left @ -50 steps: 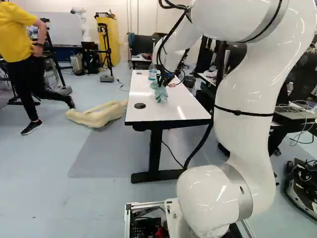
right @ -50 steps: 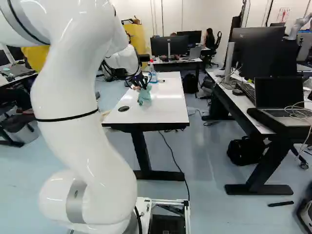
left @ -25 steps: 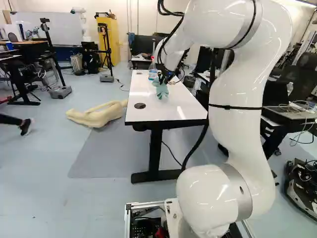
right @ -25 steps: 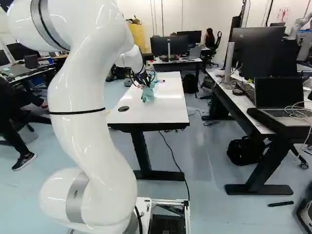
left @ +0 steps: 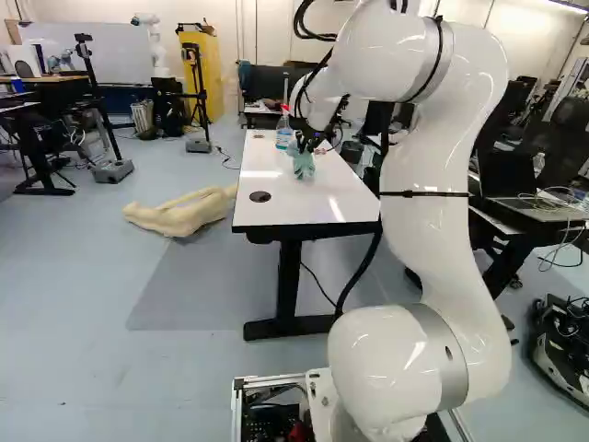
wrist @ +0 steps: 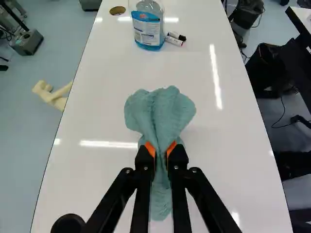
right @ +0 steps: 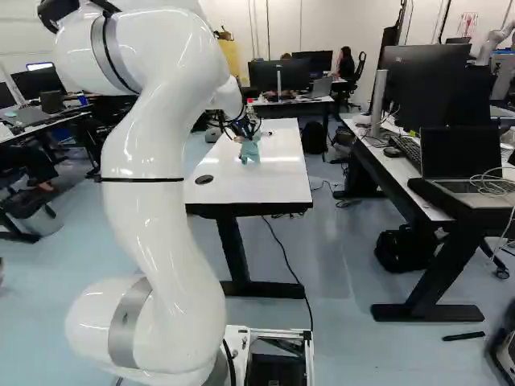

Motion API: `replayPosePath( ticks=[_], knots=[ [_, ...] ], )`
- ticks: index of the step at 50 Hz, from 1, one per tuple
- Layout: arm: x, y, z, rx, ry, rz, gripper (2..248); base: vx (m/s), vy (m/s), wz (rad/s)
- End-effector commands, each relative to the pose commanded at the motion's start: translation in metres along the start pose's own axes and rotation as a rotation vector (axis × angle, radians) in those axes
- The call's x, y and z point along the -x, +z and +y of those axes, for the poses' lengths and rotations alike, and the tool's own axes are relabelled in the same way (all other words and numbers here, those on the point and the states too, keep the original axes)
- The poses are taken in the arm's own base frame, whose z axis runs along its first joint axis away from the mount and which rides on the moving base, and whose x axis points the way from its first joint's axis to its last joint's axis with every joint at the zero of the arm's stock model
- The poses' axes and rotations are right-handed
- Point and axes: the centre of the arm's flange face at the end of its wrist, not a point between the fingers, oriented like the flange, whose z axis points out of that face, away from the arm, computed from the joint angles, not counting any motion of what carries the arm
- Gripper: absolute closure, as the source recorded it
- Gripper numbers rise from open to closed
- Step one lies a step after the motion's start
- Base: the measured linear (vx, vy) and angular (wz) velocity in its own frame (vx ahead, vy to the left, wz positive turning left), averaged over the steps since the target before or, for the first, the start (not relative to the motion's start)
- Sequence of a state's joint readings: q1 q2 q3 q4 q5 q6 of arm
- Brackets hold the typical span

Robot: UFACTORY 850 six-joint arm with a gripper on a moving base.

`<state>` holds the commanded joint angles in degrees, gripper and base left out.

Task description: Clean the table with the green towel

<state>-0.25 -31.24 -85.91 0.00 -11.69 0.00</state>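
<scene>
My gripper (left: 307, 145) is over the white table (left: 317, 207), towards its far half in the left base view. From it hangs the green towel (left: 303, 165), low at the tabletop; whether its whole underside touches cannot be told. Seen from the wrist, the gripper (wrist: 161, 149) has its orange pads pinching the bunched towel (wrist: 160, 109) from both sides. Cloth bulges out ahead of the fingertips and trails back beneath the fingers.
Ahead of the towel stand a spray bottle (wrist: 147, 26) with blue liquid and two markers (wrist: 175, 40) beside it. A round cable hole (left: 260, 196) is near the table's close end. Right of the table is a desk with monitors (right: 418, 88). Another robot (left: 155, 46) stands far back.
The arm has shifted, carrying the gripped towel slightly farther along the table and to the right in both base views. A person at the left has gone out of view. The base has stayed put.
</scene>
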Motion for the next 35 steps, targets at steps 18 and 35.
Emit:
replayPosePath(
  ticks=[18,35],
  knots=[
    [-0.013,0.015,0.005,0.005,0.005,0.017,206,0.0,0.0,0.0],
    [-0.015,0.02,0.005,0.005,0.005,0.018,206,0.0,0.0,0.0]
  ],
)
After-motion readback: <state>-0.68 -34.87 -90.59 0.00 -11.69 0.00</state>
